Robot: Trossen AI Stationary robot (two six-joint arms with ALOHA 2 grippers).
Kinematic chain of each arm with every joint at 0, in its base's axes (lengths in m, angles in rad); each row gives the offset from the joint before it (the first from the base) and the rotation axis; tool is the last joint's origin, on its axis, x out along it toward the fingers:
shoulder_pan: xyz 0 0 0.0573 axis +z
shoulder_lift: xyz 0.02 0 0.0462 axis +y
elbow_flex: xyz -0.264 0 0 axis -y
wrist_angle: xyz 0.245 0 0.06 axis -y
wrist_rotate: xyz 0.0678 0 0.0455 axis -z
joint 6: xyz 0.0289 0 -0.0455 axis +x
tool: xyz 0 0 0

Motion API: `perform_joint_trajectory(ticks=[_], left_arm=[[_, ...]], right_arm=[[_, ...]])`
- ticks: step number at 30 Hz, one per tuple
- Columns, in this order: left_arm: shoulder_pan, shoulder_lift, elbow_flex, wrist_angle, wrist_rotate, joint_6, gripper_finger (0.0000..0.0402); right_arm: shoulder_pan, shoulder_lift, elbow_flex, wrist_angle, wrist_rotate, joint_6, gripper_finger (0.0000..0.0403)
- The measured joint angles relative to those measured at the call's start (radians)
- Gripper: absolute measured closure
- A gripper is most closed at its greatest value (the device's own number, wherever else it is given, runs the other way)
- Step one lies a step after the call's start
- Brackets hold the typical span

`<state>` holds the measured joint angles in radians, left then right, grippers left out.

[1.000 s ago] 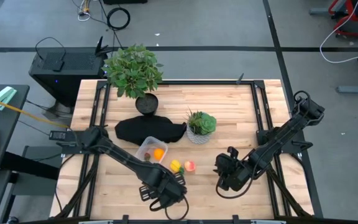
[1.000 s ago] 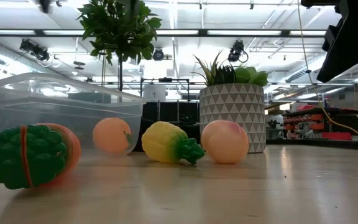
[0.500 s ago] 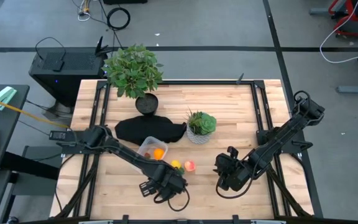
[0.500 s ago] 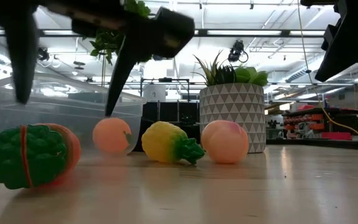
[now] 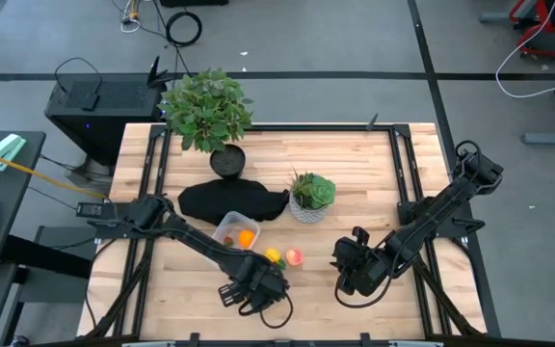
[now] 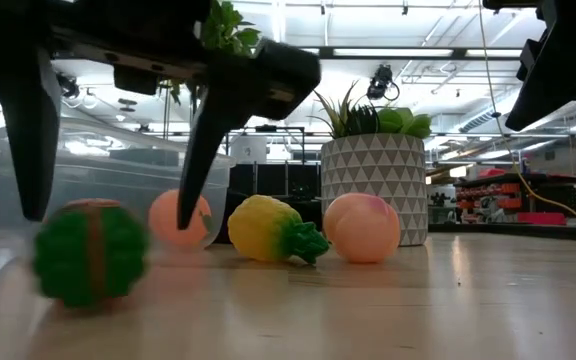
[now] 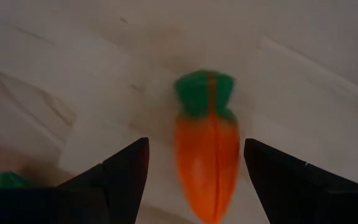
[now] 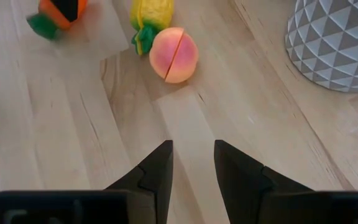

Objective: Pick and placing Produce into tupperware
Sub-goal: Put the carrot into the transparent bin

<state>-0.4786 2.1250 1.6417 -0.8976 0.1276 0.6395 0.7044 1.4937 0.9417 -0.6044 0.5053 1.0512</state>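
No readable writing or labels in any view.

High view: left gripper [image 5: 255, 289] sits low-centre of the frame over the counter [image 5: 355, 164]; the carrot is hidden beneath it. The tupperware [image 5: 234, 231] lies just above, with the round orange [image 5: 246, 238] inside. The yellow piece [image 5: 272, 255] and the pink-red fruit [image 5: 294, 257] rest on the counter right of it. Right gripper [image 5: 347, 266] waits lower right of centre.

Low view: two dark fingers [image 6: 205, 150] of the left gripper stand wide apart, straddling the carrot [image 6: 90, 253] at lower left. Contact cannot be told; the carrot is blurred.

Left wrist view: carrot [image 7: 207, 143] lies between the spread fingers [image 7: 126, 171], gaps on both sides.

Right wrist view: fingers [image 8: 157, 171] narrowly apart, holding nothing; pink-red fruit [image 8: 174, 55] ahead, patterned pot [image 8: 337, 40] upper right.
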Motion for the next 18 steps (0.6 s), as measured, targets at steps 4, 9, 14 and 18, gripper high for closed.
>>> perform_joint_trajectory(ticks=[4, 9, 14, 18], left_arm=[[-0.001, 0.018, 0.000, 0.020, 0.000, -0.019, 0.0131], [0.000, 0.022, 0.000, 0.023, -0.001, -0.060, 0.0131], [0.004, 0.040, 0.000, 0.038, 0.000, -0.163, 0.0134], [0.005, 0.055, 0.000, 0.043, -0.001, -0.261, 0.0135]], right_arm=[[0.000, 0.000, 0.000, 0.000, 0.000, 0.001, 0.0280], [0.000, 0.000, 0.000, 0.000, 0.000, 0.004, 0.0280], [0.000, 0.000, 0.000, 0.001, 0.000, 0.004, 0.0280], [-0.002, 0.000, 0.000, 0.001, 0.000, 0.004, 0.0280]])
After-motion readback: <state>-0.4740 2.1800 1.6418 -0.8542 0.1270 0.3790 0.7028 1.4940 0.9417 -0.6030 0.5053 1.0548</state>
